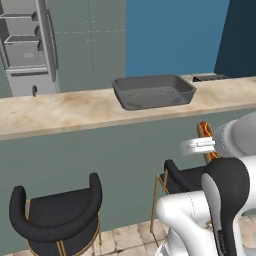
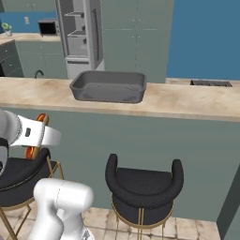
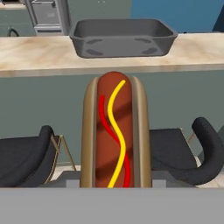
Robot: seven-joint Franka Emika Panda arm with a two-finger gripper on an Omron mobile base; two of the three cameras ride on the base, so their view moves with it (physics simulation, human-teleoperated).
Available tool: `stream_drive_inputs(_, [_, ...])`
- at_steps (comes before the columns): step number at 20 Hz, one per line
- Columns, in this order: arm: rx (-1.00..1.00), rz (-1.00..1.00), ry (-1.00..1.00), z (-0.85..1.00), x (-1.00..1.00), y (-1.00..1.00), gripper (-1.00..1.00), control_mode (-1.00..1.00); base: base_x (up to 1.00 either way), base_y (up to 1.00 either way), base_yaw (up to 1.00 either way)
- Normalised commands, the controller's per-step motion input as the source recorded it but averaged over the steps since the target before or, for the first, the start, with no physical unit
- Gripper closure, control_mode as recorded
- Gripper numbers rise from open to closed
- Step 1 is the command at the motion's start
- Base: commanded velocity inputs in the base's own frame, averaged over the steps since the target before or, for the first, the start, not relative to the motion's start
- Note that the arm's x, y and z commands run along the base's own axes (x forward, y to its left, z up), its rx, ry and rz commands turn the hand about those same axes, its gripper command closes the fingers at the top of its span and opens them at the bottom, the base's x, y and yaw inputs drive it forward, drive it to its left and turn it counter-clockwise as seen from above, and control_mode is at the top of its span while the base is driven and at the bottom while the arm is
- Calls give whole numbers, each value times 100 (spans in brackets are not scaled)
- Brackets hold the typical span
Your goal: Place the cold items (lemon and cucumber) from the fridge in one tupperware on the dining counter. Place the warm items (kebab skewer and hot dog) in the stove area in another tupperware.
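Gripper (image 3: 116,186) around unlabelled hot dog (image 3: 115,131)

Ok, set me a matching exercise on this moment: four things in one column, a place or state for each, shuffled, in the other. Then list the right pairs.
Things
1. hot dog
2. grey tupperware
3. black stools
4. fridge door

Places or states
A. on the floor below the dining counter
B. standing open across the kitchen
C. held in the shut claw, short of the counter
D. empty, on the counter top

Pairs: 1-C, 2-D, 3-A, 4-B
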Motion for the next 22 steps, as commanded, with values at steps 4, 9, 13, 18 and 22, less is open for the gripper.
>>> stream_drive_inputs(4, [0, 10, -6, 49, 25, 0, 100, -100, 31, 0, 3])
stream_drive_inputs(9, [-6, 22, -15, 100, 49, 2, 100, -100, 0, 0, 0])
stream_drive_inputs(13, [-3, 27, -4, 70, 57, 0, 100, -100, 0, 0, 0])
stream_drive_inputs(18, [-3, 31, 1, 13, 58, 0, 100, -100, 0, 0, 0])
stream_drive_inputs(22, [0, 21, 0, -2, 57, 0, 100, -100, 0, 0, 0])
